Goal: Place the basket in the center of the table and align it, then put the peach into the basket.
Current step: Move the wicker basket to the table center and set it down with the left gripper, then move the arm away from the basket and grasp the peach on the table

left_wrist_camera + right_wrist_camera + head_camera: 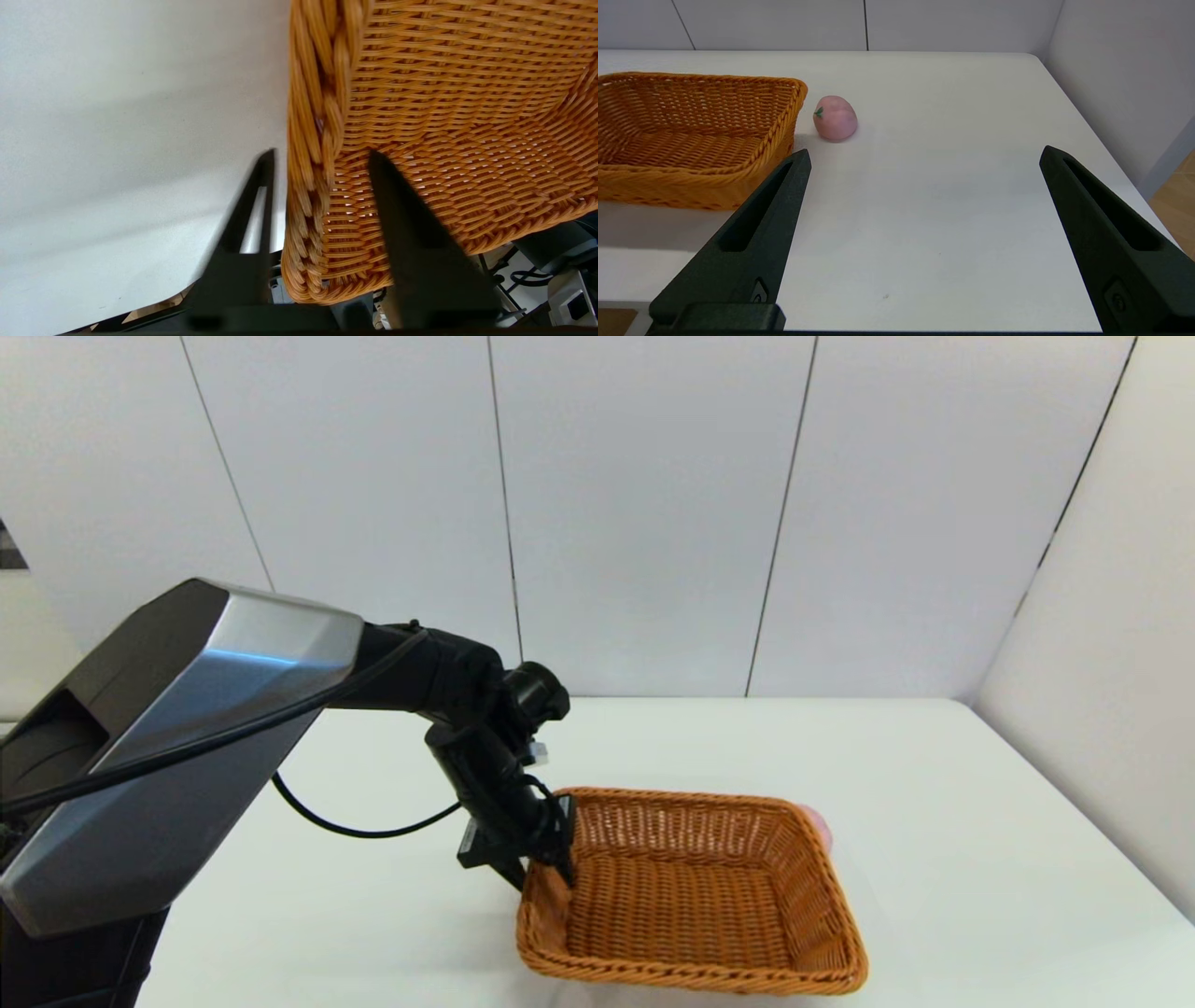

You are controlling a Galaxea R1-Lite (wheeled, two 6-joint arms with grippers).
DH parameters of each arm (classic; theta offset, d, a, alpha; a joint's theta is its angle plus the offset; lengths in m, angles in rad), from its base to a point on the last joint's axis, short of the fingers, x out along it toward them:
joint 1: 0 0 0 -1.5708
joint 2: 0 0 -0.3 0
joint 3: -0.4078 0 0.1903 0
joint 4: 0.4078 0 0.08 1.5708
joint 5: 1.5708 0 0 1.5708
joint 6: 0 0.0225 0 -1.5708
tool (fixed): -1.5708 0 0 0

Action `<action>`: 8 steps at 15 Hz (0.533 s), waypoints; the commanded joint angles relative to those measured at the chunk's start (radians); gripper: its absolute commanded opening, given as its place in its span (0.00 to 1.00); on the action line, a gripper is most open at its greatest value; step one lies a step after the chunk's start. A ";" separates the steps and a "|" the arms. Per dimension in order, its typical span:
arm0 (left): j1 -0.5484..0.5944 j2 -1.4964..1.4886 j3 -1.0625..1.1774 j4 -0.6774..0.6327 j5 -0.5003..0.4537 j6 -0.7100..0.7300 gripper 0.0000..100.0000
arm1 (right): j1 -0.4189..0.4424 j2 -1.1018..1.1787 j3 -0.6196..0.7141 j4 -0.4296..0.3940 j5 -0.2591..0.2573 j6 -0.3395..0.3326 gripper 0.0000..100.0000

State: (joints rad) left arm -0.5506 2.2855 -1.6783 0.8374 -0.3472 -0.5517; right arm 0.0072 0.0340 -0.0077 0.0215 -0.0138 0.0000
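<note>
The orange-brown wicker basket (pixel 691 795) sits on the white table (pixel 952 784), near its front and right of centre. My left gripper (pixel 551 866) is at the basket's left rim. In the left wrist view its fingers (pixel 402 224) straddle the braided rim of the basket (pixel 317 116), one outside and one inside, not shut on it. The pink peach (pixel 822 825) peeks out behind the basket's far right corner. In the right wrist view the peach (pixel 835 119) lies on the table just beside the basket (pixel 775 140). My right gripper (pixel 924 151) hovers open and empty, short of the peach.
A black cable (pixel 364 829) hangs from the left arm over the table's left part. White wall panels stand behind the table and along its right side. The table's right edge (pixel 1111 154) runs well beyond the peach.
</note>
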 commanded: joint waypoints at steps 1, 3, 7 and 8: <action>0.001 -0.003 -0.004 0.006 0.007 -0.002 1.00 | 0.000 0.001 0.000 0.000 0.000 0.000 1.00; 0.017 -0.052 -0.037 0.011 0.011 -0.002 1.00 | 0.000 0.000 0.000 0.000 0.000 0.000 1.00; 0.140 -0.218 -0.078 0.019 0.096 0.056 1.00 | 0.000 0.000 0.000 0.000 0.000 0.000 1.00; 0.186 -0.274 -0.075 0.046 0.114 0.095 1.00 | 0.000 0.001 0.000 0.000 0.000 0.000 1.00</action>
State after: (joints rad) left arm -0.4621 2.1547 -1.7468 0.8511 -0.2800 -0.5213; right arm 0.0072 0.0332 -0.0077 0.0211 -0.0138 0.0000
